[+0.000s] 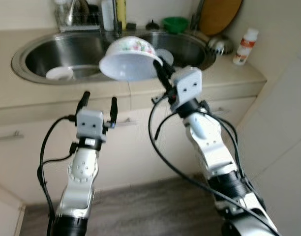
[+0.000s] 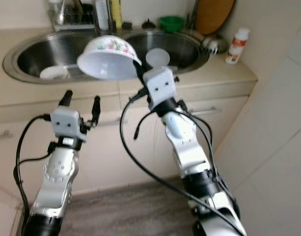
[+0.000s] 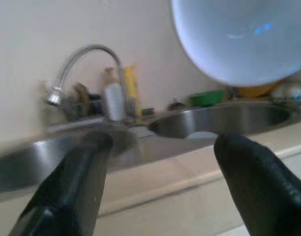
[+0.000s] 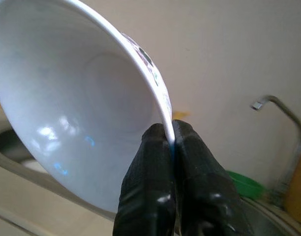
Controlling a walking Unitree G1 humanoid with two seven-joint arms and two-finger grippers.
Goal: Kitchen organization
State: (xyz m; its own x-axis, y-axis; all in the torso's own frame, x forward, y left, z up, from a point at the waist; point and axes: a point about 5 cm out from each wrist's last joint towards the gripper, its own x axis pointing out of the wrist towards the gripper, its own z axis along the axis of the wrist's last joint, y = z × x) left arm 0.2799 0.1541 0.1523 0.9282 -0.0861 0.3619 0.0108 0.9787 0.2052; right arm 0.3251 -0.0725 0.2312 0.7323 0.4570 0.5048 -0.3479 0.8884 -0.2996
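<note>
Right wrist view: white flower-patterned bowl, tilted.

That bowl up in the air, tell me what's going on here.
The robot stands at the kitchen counter in front of a double sink. Its right claw is pinching the rim of a white flowered bowl, holding it tilted above the counter edge between the two basins. The left claw is open and holds nothing, lower down in front of the cabinets. A small white dish sits in the left basin.
</note>
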